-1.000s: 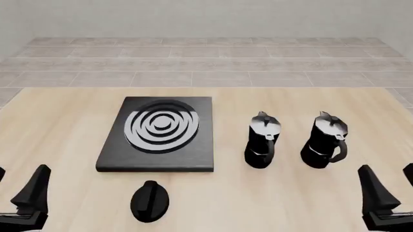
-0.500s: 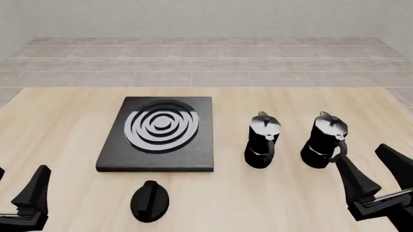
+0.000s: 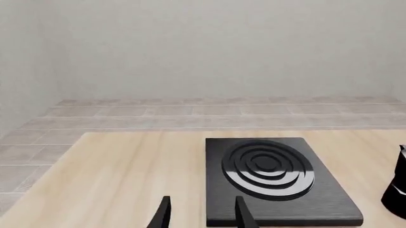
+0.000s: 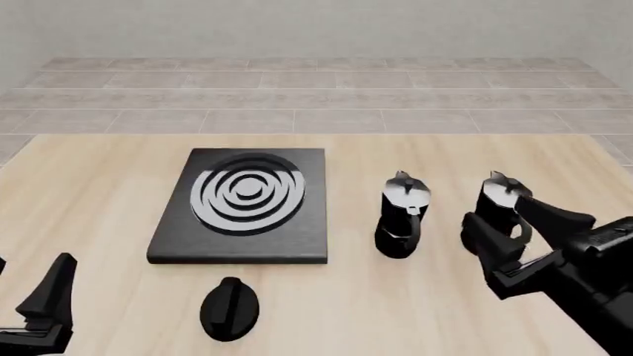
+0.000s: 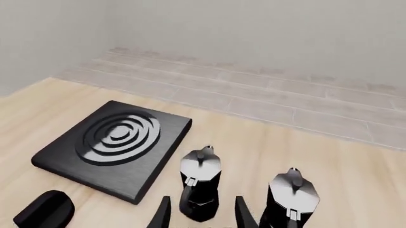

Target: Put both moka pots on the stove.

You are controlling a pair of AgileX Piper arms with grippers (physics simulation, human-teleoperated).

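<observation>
Two arms over worktop (image 4: 99, 193): stove (image 4: 242, 204) bare at left-centre, both moka pots (image 4: 402, 215) upright right of it, right tool (image 4: 514, 230) spread by farther pot (image 4: 499, 211), best squared before clenching; left tool (image 3: 199, 216) released.

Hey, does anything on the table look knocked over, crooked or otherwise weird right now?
Nothing stands out. Both moka pots, the left one and the right one, stand upright on the table, beside the stove, which lies flat. The knob sits in front of the stove. The right end effector is open beside the right pot.
</observation>
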